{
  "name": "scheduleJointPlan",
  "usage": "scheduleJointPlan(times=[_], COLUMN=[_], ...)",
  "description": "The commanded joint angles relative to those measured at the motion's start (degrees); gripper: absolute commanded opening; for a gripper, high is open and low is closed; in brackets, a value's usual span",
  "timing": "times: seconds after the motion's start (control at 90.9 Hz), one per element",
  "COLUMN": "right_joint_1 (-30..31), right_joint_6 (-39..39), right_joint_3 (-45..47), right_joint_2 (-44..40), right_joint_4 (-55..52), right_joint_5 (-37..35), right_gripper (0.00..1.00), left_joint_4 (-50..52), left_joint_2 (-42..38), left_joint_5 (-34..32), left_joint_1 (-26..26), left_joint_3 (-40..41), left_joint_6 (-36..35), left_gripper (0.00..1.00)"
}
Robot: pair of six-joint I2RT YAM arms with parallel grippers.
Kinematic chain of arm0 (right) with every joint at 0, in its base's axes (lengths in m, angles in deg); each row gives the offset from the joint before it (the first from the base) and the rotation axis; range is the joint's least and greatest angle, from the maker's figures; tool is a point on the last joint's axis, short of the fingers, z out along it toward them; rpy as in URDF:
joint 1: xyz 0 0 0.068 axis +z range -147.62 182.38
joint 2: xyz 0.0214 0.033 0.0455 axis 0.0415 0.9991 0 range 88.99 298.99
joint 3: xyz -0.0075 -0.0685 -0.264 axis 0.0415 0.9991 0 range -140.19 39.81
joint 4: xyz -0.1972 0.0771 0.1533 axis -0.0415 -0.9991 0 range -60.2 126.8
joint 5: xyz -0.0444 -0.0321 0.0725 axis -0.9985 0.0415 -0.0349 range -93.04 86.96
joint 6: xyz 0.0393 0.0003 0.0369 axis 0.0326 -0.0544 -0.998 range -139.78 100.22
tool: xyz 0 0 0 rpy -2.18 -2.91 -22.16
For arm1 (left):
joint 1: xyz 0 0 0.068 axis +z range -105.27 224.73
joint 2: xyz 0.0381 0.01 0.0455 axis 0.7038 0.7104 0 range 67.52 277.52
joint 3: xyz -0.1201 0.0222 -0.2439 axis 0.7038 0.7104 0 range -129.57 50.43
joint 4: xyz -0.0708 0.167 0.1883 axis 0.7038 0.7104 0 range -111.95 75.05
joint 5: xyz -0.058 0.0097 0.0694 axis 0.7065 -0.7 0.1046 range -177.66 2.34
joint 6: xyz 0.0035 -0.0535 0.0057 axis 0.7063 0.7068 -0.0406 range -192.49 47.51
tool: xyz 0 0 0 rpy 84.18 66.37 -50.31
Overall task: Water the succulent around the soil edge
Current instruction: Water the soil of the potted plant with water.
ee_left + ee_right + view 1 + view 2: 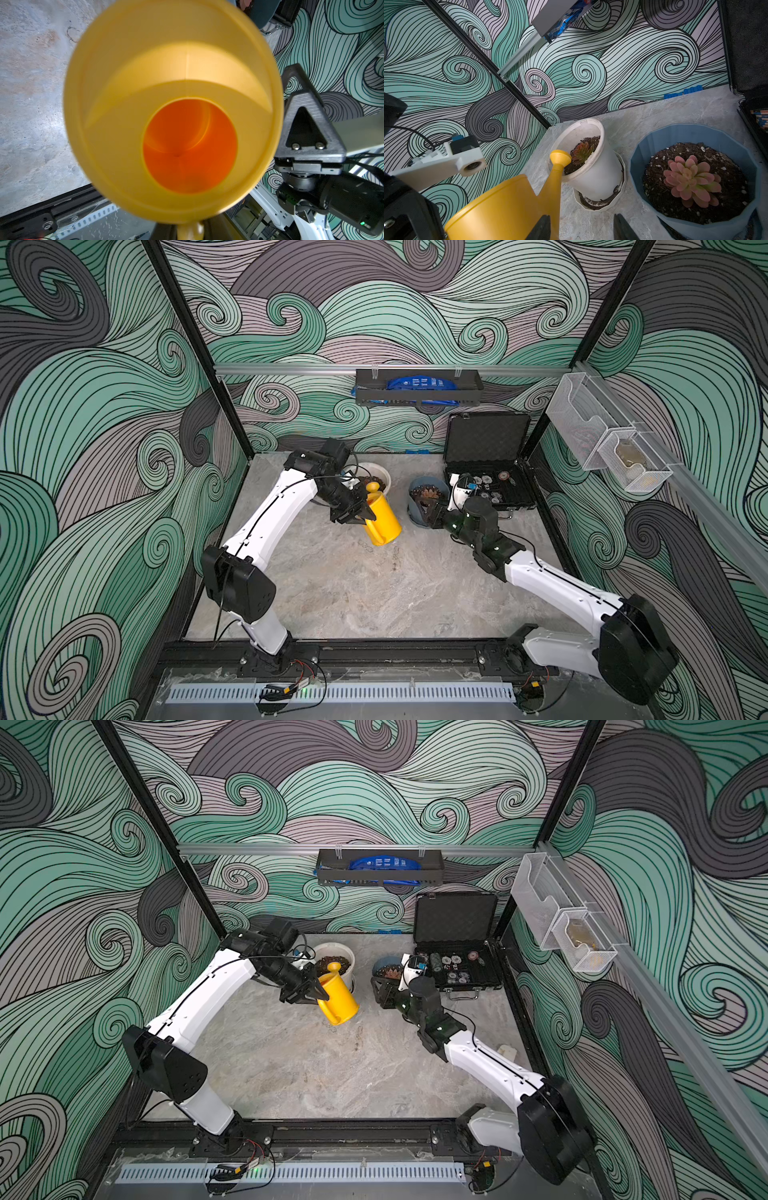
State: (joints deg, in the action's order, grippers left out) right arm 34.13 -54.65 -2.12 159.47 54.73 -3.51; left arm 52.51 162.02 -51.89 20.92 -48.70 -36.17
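Observation:
My left gripper (357, 514) (190, 232) is shut on the handle of a yellow watering can (382, 518) (500, 207). The can is tilted, and its spout head (560, 158) hangs over the near rim of a white pot (598, 172) (384, 472), just above the soil beside a small reddish succulent (582, 152). No water shows inside the can in the left wrist view. My right gripper (581, 228) (430, 516) is open over bare table, right beside a blue pot (695, 131) that holds a pink succulent (691, 180).
The white pot stands in a saucer (602, 204) with spilled soil. An open black case (486, 485) of poker chips sits at the back right. A black shelf (417, 387) and a mesh basket (602, 439) hang on the walls. Dirt specks (392, 560) dot the table.

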Motion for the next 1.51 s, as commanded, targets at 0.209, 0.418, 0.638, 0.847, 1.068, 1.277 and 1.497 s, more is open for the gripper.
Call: scheduleJointPlan(times=[0.209,0.418,0.638,0.847,1.068,1.277,1.497], right_joint_1=[-0.4,-0.5,-0.5,-0.5,-0.4,-0.4,-0.5], right_joint_6=[-0.1,-0.2,-0.2,-0.3,-0.2,-0.3,-0.4], right_joint_3=[0.8,0.8,0.7,0.8,0.8,0.8,0.8], right_joint_2=[-1.1,-1.0,-0.8,-1.0,-1.0,-0.9,-0.9], right_joint_4=[1.6,1.7,1.7,1.7,1.7,1.7,1.6], right_joint_5=[0.8,1.0,1.3,1.4,1.5,1.5,1.7], right_gripper=[0.53,0.53,0.53,0.53,0.53,0.53,0.53], left_joint_4=[-0.1,0.8,3.7,3.8,4.8,5.3,5.3], left_joint_2=[-6.5,-8.8,-10.8,-10.6,-8.6,-6.1,-3.2], left_joint_5=[-2.2,-6.3,-14.5,-16.5,-20.8,-20.3,-19.4], left_joint_1=[-0.3,-0.3,-0.1,0.0,0.9,3.0,5.5], left_joint_3=[3.7,5.8,5.3,5.7,3.6,1.8,-1.3], left_joint_6=[-3.8,-6.0,-9.9,-14.7,-16.4,-15.5,-13.8], left_gripper=[0.00,0.00,0.00,0.00,0.00,0.00,0.00])
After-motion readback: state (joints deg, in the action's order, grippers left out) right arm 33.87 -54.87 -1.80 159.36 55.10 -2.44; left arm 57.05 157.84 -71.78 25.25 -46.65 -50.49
